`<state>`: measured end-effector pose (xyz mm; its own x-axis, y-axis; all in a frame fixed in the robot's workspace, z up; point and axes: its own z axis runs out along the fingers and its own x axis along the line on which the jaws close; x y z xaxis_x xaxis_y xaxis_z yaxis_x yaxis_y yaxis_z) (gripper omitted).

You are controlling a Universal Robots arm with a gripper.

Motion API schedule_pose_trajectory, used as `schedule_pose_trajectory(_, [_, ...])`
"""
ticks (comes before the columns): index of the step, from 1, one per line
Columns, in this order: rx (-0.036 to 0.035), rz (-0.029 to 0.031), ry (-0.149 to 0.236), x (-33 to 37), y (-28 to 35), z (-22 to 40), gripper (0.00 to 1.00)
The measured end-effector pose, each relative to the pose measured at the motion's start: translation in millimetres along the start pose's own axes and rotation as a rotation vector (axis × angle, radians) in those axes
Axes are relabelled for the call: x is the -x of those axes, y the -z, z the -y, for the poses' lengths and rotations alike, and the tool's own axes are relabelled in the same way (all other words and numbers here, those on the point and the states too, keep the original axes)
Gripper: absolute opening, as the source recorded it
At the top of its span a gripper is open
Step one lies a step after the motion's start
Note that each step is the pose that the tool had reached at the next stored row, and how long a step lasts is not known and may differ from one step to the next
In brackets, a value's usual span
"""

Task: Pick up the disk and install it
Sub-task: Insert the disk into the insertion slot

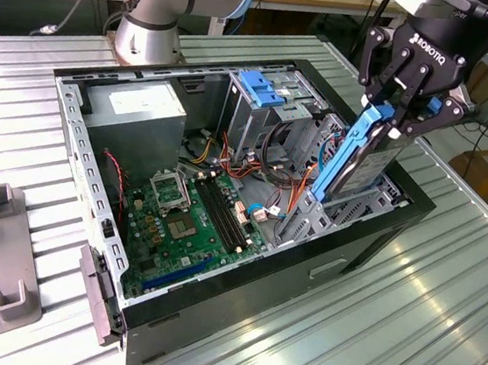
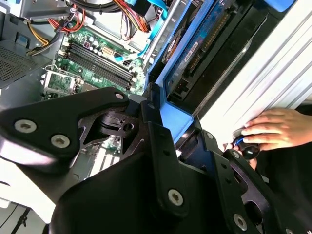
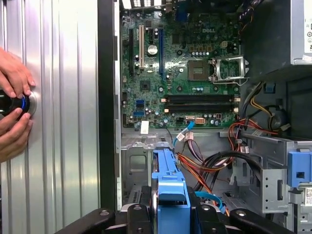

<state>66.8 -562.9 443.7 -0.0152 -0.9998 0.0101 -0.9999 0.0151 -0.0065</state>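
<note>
Ribbed grey metal table (image 1: 440, 319) carries an open black desktop computer case (image 1: 238, 310) with a green motherboard (image 1: 196, 212) on its floor. A grey metal drive cage (image 1: 306, 220) sits at the exterior view's right. The flat grey hard disk in its bright blue plastic carrier rail (image 1: 371, 166) stands tilted over that cage, its lower end already between the cage walls. The arm's black jaws pinch its upper end across the blue rail.

Doing this step well probably means holding the disk's tilt to the cage's slope, so both blue rails ride the guides evenly and neither side binds. The bundled orange and black cables (image 3: 200, 165) just beside the cage look close enough to snag. A person's hand (image 3: 12, 78) rests on a round black knob (image 3: 19, 103) on the table, well apart from the case.
</note>
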Motion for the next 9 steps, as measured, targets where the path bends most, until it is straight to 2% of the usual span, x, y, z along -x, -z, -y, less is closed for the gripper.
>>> schedule_pose_trajectory(9, [0.0000, 0.0000, 0.000, -1.7, -11.3, 0.0, 0.37])
